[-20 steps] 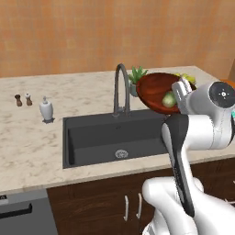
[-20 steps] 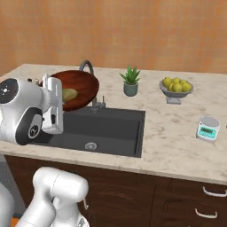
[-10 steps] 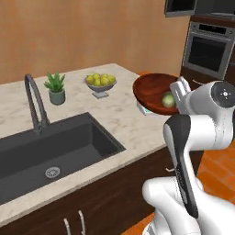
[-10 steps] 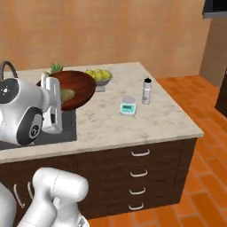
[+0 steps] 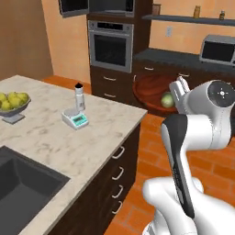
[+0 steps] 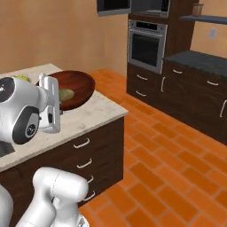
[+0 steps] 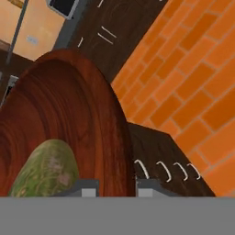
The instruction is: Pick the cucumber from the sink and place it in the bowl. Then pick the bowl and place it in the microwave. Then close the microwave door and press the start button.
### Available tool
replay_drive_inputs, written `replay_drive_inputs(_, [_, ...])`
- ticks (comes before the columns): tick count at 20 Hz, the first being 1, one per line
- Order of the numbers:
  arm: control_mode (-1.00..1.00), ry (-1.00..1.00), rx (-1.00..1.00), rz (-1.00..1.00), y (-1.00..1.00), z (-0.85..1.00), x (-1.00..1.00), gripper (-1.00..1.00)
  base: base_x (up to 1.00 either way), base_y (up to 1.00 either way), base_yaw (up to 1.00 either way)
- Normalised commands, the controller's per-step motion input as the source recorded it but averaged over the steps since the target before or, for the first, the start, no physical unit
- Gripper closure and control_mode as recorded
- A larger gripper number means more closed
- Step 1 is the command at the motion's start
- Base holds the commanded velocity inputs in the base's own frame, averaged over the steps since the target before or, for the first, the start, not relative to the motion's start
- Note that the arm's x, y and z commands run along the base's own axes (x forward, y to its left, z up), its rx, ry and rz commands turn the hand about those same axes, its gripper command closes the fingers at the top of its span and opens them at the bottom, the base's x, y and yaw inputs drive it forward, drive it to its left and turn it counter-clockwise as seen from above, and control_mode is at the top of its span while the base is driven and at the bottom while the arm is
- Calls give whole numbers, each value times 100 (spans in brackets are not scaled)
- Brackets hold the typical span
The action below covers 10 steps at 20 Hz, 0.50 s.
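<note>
The fingers (image 7: 114,186) are clenched on the near rim of the bowl (image 7: 69,119), which hangs in the air beyond the counter (image 5: 82,137) end, with the cucumber (image 7: 46,170) inside, just beside the fingers.

Home kitchen: marble island counter (image 5: 59,137) with sink (image 5: 18,183), built-in steel oven (image 5: 110,46), dark cabinets (image 6: 195,97), brick floor (image 6: 168,177).
</note>
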Motion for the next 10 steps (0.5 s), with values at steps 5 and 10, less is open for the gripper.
replay_drive_inputs(5, [100,0,0,0,0,0,0,100,86,-98,-26])
replay_drive_inputs(10, [100,0,0,0,0,0,0,100,100,-100,-11])
